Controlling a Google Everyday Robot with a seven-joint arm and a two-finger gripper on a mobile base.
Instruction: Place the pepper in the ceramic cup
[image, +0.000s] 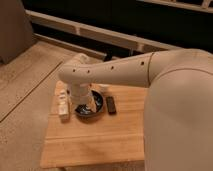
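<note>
My arm (115, 70) reaches in from the right edge and crosses leftward over the wooden table (90, 145), with the bulky pale shoulder filling the right side of the view. The wrist bends down at the left end, so my pincer (85, 104) hangs over the round dark bowl (101, 110), fingers pointing down, tips well above the rim on its left half. The fingers are spread wide, not pressed together, and I see nothing pinched between them. Pepper: I can't pick out any red-orange shape. It may be down in the bowl behind my fingers, but the view there is too dark and blocked to say. The bowl sits near the middle of the table's far half. A small flat black block (111, 105) lies just right of the bowl, close to its rim, long side running front to back. A white object (63, 104) stands just left of the bowl near the table's left edge, apart from my pincer. I can't tell what kind of thing it is. A small pale item (104, 88) sits behind the bowl near the far edge. Speckled floor (25, 85) lies to the left of the table.
</note>
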